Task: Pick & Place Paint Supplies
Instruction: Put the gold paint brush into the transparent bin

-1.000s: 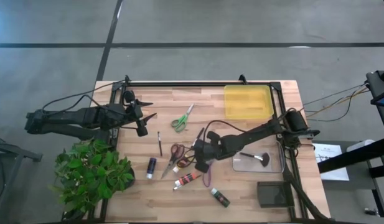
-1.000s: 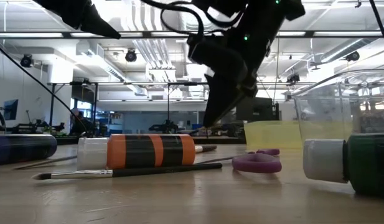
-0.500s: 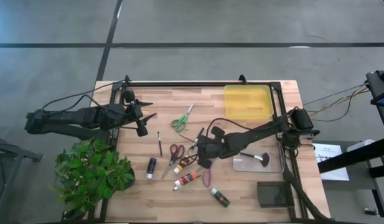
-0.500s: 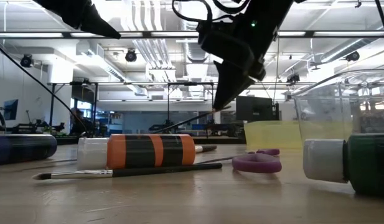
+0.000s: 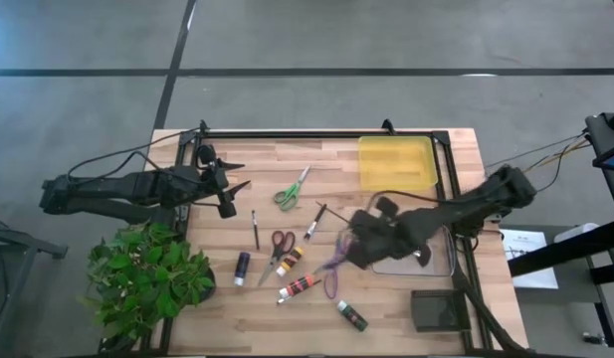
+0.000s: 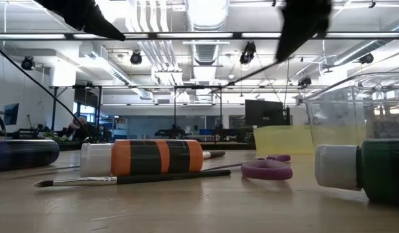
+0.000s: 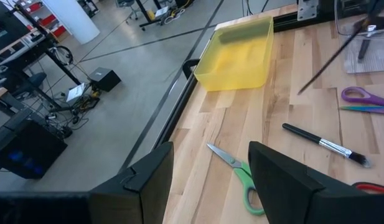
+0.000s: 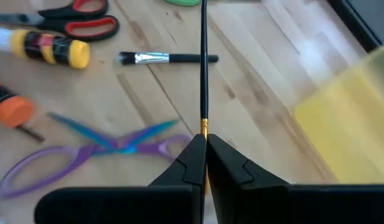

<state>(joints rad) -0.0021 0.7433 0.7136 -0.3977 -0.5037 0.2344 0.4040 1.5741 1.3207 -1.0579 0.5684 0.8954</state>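
My right gripper point(image 5: 350, 249) hangs above the table's middle, right of the scattered supplies, shut on a thin black brush point(image 8: 203, 68). That brush also shows as a slanting line in the low view point(image 6: 251, 70). On the wood lie another brush point(image 5: 314, 221), a third brush point(image 5: 255, 229), red scissors point(image 5: 280, 247), green scissors point(image 5: 292, 189), purple scissors point(image 5: 331, 278), and yellow point(image 5: 290, 261), orange point(image 5: 300, 287), dark blue point(image 5: 242, 268) and green point(image 5: 351, 316) tubes. My left gripper point(image 5: 237, 176) waits open at the far left, holding nothing. My right gripper pinches the black brush between its two fingers at the end with the gold band point(image 8: 203, 128). The fingers slant down from the table's right side, and the long shaft sticks out ahead of them, in line with them. The brush is lifted clear, its free end lower.
A yellow tray point(image 5: 396, 162) stands at the far right. A clear tray point(image 5: 436, 267) with a brush inside lies right of my right gripper. A dark box point(image 5: 438, 310) sits at the near right, a potted plant point(image 5: 147, 278) at the near left. A black rail point(image 5: 316, 135) frames the table.
My right gripper has risen from among the supplies and gone toward the table's right edge, turning at the wrist and staying shut. The black brush has come up with it, first by its held end, and now hangs clear of the table.
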